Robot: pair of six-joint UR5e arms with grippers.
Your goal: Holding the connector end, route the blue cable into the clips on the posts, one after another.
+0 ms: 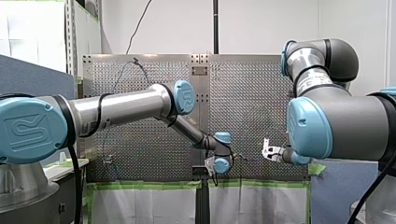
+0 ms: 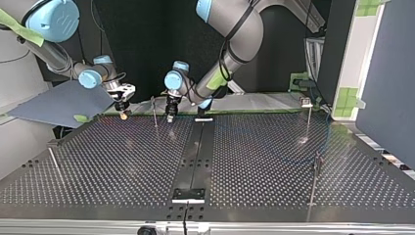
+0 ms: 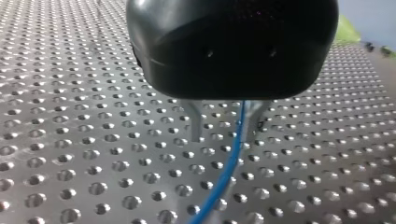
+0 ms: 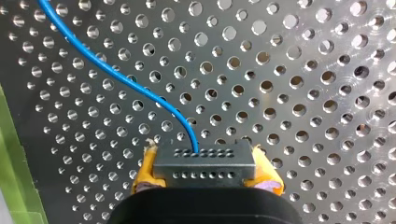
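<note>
R jaws grip connector [image 4: 204, 165], L jaws straddle cable [image 3: 224, 177].

Top view: left end effector [image 2: 170, 111] and right end effector [image 2: 122, 105] low over the far edge of the table [image 2: 122, 161], well apart, right one nearer the view's left. Thin post [image 2: 154, 111] upright between them, just beside the left one. At the view's right, far post [image 2: 309, 117] behind near post [image 2: 315, 181]. Leaning post [image 2: 55, 161] at near left. Wrist views: connector [image 4: 204, 158] clamped between right end effector's fingers, cable [image 4: 116, 77] leading away over the table. Cable also between left end effector's spread fingers, closer to one.
</note>
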